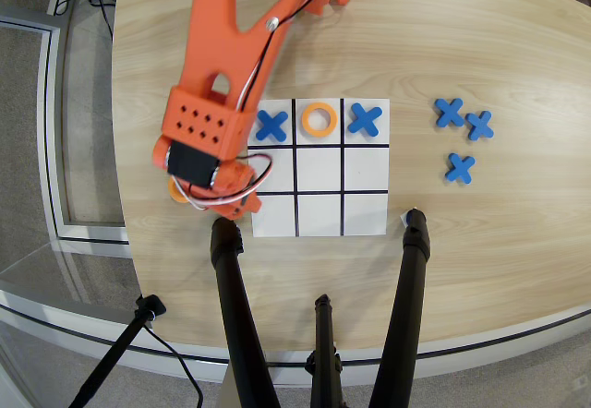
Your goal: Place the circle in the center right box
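Note:
My orange arm reaches down over the table just left of the white nine-cell board (366,216). The gripper (211,201) points down, and its jaws are hidden under the wrist body, so I cannot tell whether they are open or shut. Part of an orange circle (174,190) peeks out at the gripper's left side, off the board; whether it is held is unclear. The center left box (280,172), the left end cell of the middle row, is white and bare, with the gripper's edge and wires over its left side. Another orange ring (319,119) lies in the top middle cell.
Blue X pieces lie in the top left cell (271,125) and the top right cell (365,120). Three more blue X pieces (459,167) lie on the wood to the right of the board. Black tripod legs (235,306) rise at the front edge of the table.

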`<state>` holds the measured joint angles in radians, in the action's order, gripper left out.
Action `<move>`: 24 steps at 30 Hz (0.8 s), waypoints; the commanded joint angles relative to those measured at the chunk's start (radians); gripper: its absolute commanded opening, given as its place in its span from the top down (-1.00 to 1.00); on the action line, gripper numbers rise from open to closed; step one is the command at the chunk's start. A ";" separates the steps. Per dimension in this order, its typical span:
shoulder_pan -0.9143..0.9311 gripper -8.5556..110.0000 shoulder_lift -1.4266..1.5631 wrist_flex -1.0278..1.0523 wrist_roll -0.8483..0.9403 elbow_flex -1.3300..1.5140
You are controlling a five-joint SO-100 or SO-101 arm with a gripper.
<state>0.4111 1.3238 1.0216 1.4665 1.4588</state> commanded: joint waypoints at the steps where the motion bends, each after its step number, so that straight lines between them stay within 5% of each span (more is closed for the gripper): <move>1: 0.032 0.44 -0.107 -0.015 0.005 -0.135; 24: 0.067 0.44 -0.357 -0.057 0.000 -0.296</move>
<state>0.4663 0.9633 0.9725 1.4665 1.2026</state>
